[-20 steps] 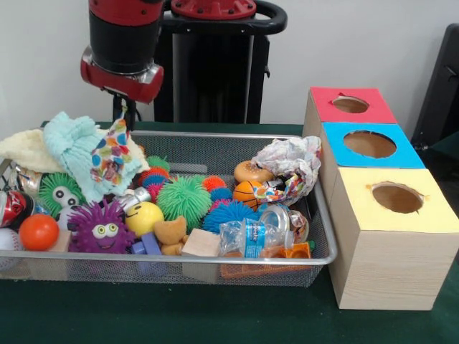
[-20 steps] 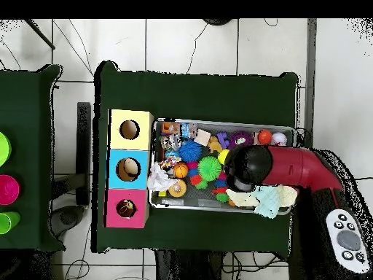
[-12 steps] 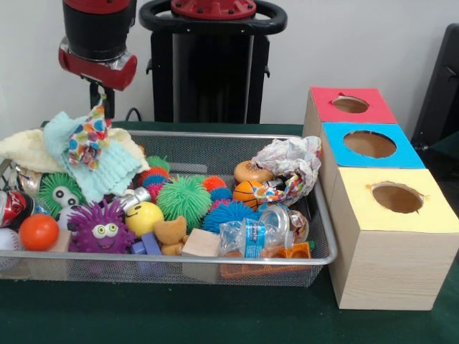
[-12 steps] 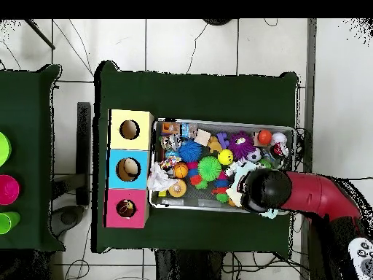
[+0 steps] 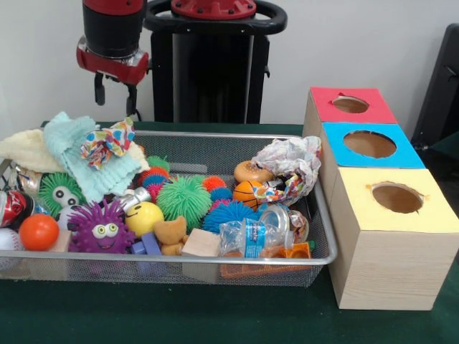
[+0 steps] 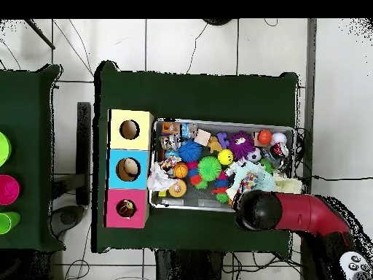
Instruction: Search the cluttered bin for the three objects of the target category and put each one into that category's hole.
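Note:
My gripper hangs open and empty above the far left corner of the wire mesh bin. Just below it, a polka-dot cloth lies crumpled on a light-blue towel. In the overhead view the red arm covers the gripper, and the polka-dot cloth shows beside it. To the right of the bin stands a wooden box with a red hole, a blue hole and a yellow hole.
The bin holds a green spiky ball, a purple spiky toy, a yellow ball, an orange ball, a small basketball, crumpled paper, a water bottle and wooden blocks.
The gripper carried the polka-dot cloth to the left, then let it go. The cloth now rests on the light-blue towel, and the gripper has shifted back right, open.

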Robot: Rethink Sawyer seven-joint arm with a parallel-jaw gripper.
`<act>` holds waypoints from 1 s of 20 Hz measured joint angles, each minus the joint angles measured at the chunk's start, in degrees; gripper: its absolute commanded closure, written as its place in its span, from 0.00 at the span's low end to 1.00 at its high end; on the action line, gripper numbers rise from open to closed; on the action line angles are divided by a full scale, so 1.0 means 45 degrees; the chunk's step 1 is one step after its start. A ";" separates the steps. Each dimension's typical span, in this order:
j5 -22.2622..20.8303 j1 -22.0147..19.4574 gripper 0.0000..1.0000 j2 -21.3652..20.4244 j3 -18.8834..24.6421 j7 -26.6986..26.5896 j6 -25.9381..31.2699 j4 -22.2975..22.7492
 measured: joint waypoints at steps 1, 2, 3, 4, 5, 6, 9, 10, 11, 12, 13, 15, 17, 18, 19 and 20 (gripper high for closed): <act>0.0003 -0.0001 0.00 -0.0043 0.0004 0.0000 -0.0003 0.0074; 0.0000 -0.0014 0.00 -0.0119 0.0020 0.0000 -0.0003 0.0195; 0.0003 -0.0034 0.00 -0.0149 0.0044 0.0000 -0.0003 0.0249; 0.0003 -0.0062 0.00 -0.0173 0.0074 0.0000 -0.0003 0.0293; 0.0008 -0.0202 0.00 -0.0237 0.0235 0.0000 -0.0026 0.0435; 0.0018 -0.0263 0.00 -0.0253 0.0301 0.0000 -0.0055 0.0479; 0.0127 -0.1128 0.00 -0.0390 0.1251 0.0000 -0.0779 0.0925; 0.0167 -0.1421 0.00 -0.0417 0.1576 0.0000 -0.1103 0.1057; 0.0185 -0.1675 0.00 -0.0424 0.1857 0.0000 -0.1429 0.1168; 0.0201 -0.1802 0.00 -0.0424 0.2004 0.0000 -0.1623 0.1228; 0.0210 -0.2099 0.00 -0.0409 0.2370 0.0000 -0.2197 0.1353; 0.0226 -0.2693 0.00 -0.0378 0.3103 0.0000 -0.3344 0.1601; 0.0230 -0.3128 0.00 -0.0352 0.3668 0.0000 -0.4227 0.1790; 0.0225 -0.3266 0.00 -0.0342 0.3866 0.0000 -0.4537 0.1854; 0.0219 -0.3431 0.00 -0.0334 0.4120 0.0000 -0.4946 0.1945; 0.0214 -0.3565 0.00 -0.0333 0.4351 0.0000 -0.5300 0.2029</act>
